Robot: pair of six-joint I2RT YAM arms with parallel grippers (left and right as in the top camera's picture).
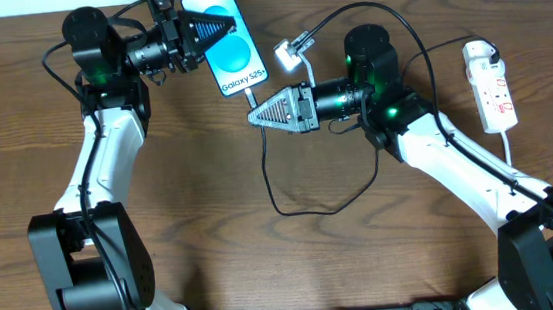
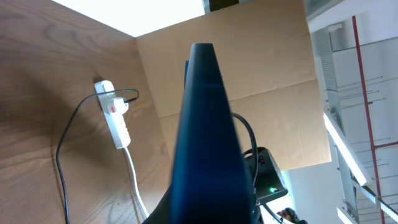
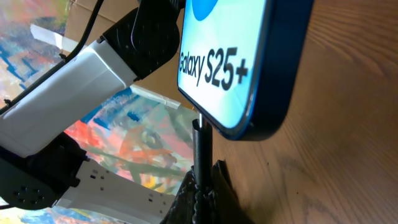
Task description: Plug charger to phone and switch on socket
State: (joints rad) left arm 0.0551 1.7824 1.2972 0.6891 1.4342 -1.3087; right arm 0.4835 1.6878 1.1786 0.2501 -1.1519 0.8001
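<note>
Looking down on the phone (image 1: 239, 50), held slanted above the far part of the table (image 1: 213, 236), glowing pale blue with darker circles and displaying "Galaxy S25+" in dark letters at its lower end. Reading the same "Galaxy S25+" large and sharp on the phone (image 3: 224, 59) in the right wrist view, printed on a white band under the blue. Finding the left gripper (image 1: 220, 26) reaching in from the left, with jaws drawn in narrowly on the phone's long side and one black finger lying across the screen. Tracing the charger (image 1: 307, 214), a thin black cable, from the phone's bottom edge down through a wide loop on the wood. Meeting its small light grey connector tip (image 3: 200, 140) touching the middle of the phone's bottom edge, without being able to tell how deep it is sitting. Catching the right gripper (image 1: 256, 116) just below the phone, pinching the cable right behind that tip, jaws nearly together. Locating the socket (image 1: 489, 81) well apart at the right edge; appearing in the left wrist view as a narrow white strip (image 2: 117, 118) with a red switch and a black cable plugged in at one end, its printing being too small to read. Seeing brown wood grain below, with plain cardboard (image 2: 249, 68) walling the far side and a brightly painted sheet (image 3: 124, 146) showing behind the left arm (image 3: 68, 87).
</note>
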